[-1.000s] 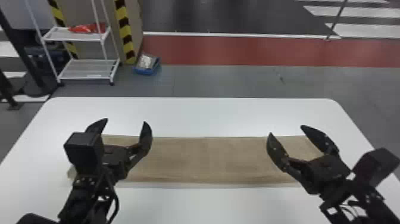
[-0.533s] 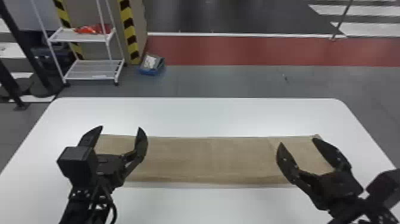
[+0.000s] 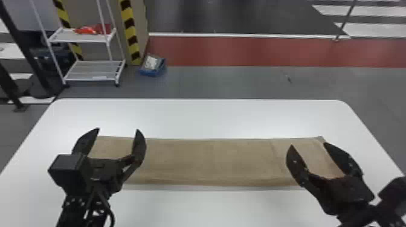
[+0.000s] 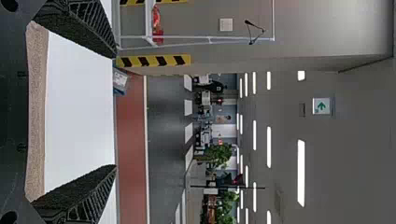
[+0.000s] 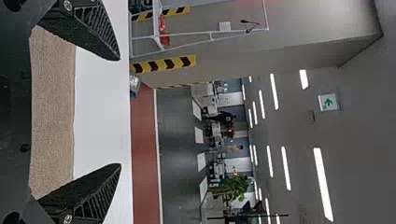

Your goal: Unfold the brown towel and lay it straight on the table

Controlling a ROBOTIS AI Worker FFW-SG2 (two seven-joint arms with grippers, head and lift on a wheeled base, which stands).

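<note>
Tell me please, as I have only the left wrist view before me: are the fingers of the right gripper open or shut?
Observer: Open. In the head view the right gripper has its two fingers spread wide apart.
Operator: I thank you. And the brown towel, how does it lie on the table in its whole length?
Observer: In the head view the brown towel lies as one long strip, running from the robot's left to its right across the white table, its far long side roughly parallel to the table's far edge.
</note>
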